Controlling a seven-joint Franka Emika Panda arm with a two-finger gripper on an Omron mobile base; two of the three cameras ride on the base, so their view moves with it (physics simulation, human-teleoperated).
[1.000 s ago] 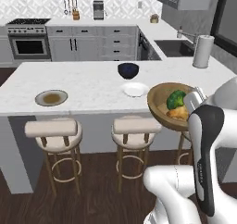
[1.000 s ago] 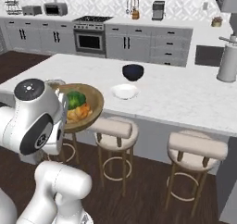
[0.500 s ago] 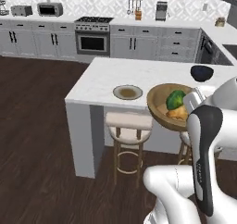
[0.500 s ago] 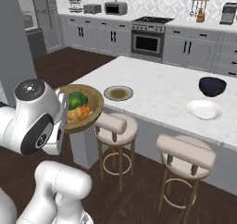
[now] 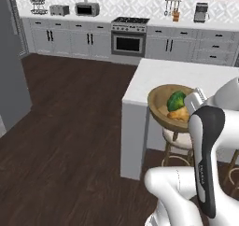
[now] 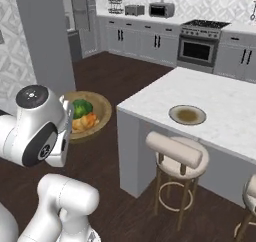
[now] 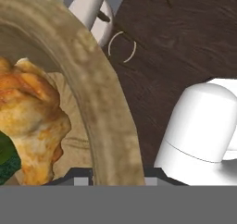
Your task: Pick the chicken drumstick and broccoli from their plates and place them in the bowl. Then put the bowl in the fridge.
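The bowl (image 5: pixel 163 103) hangs in the air off the corner of the tabletop (image 5: pixel 186 75), above the dark wood floor (image 5: pixel 70 141), carried by the arm with its rim pinched between the jaws. In the hand view the rim of the bowl (image 7: pixel 109 126) runs straight down to the bottom edge where the jaws close narrowly on it, one tip on each side of the wall. Inside the bowl lie the chicken drumstick (image 5: pixel 179 114) and the broccoli (image 5: pixel 176 100), touching each other, with the broccoli on the far side. From the right base view the bowl (image 6: pixel 102 108) sits just beside the white wrist, with the broccoli (image 6: pixel 81 107) above the chicken drumstick (image 6: pixel 84 122). Up close, the chicken drumstick (image 7: pixel 32 121) fills the bowl's left part and a dark green edge of broccoli (image 7: pixel 7 160) shows beneath it.

On the tabletop, well apart from the bowl, rests the greyish-olive plate (image 6: pixel 187 115), bare. A stool (image 6: pixel 175 151) stands below it. The end of a tiled wall rises as a tall grey slab at the left, beyond the bowl.
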